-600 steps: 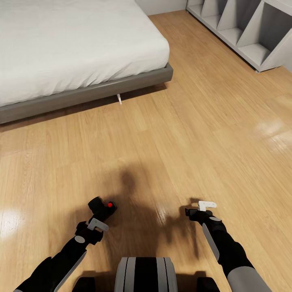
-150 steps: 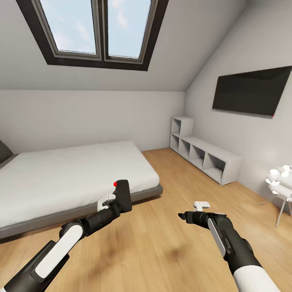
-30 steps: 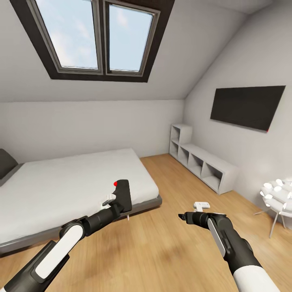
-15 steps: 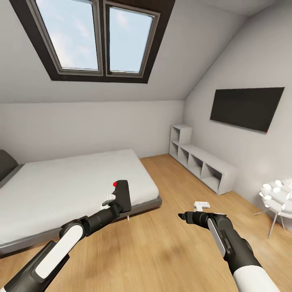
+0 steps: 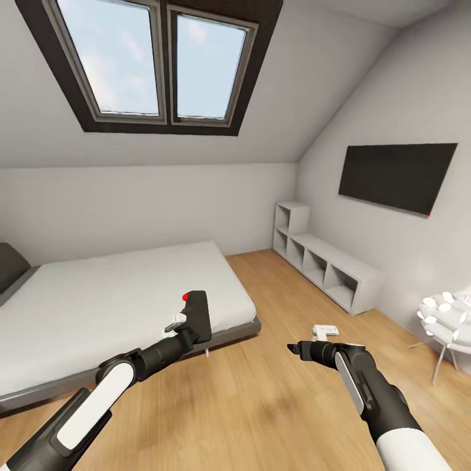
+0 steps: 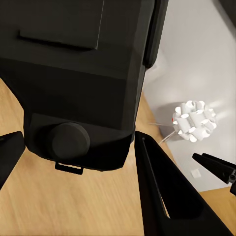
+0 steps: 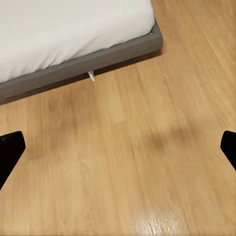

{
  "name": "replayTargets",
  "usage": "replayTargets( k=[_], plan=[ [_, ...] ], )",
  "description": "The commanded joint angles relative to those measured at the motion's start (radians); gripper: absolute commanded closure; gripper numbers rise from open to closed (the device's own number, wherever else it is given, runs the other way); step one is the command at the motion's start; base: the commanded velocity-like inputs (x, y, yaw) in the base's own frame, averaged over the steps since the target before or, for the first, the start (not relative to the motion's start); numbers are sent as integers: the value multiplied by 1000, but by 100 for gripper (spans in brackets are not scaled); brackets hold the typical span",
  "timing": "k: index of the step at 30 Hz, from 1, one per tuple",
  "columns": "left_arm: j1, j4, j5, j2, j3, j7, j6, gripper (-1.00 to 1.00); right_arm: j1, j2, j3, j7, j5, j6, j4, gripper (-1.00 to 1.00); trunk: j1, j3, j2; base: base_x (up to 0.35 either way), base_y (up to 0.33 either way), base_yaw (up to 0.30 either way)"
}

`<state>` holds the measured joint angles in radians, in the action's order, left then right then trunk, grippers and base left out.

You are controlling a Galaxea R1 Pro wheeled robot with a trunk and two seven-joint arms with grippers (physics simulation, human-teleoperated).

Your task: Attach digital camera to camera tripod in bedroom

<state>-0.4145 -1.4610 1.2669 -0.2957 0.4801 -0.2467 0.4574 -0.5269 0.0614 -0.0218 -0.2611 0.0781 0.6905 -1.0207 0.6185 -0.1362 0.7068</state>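
Digital camera (image 5: 198,316), red spot up, is riding in the left gripper (image 5: 185,327), jaws clamping it, above the bed (image 5: 98,294) edge; the right gripper (image 5: 296,348) is hanging over the floor (image 5: 261,405).

From the left wrist, the camera body (image 6: 78,78) is sitting between the fingers (image 6: 167,191), a white chair (image 6: 194,120) beyond.

From the right wrist, jaws are spread apart, gripping nothing, with bare floor (image 7: 128,172) below.

Judging by this, the transport step is underway; next, finding the tripod.

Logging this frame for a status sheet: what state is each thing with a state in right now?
digital camera: held off the floor in the left gripper
left gripper: shut on the digital camera
right gripper: open, holding nothing
skylight window: closed
wall screen: dark
shelf unit: its visible compartments empty
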Motion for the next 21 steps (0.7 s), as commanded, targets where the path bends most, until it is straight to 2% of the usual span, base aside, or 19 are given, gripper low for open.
replayTargets(
  k=[1, 21],
  plan=[
    [-1, -1, 7, -1, 2, -10, 1, 100, -1, 0, -1, 0, 8, 6, -1, -100, -4, 1, -6, 0, 0, 0],
    [-1, -1, 6, 0, 2, -13, 3, 100, -1, 0, -1, 0, 6, 6, -1, -100, -80, 64, -146, 0, 0, 0]
  ],
)
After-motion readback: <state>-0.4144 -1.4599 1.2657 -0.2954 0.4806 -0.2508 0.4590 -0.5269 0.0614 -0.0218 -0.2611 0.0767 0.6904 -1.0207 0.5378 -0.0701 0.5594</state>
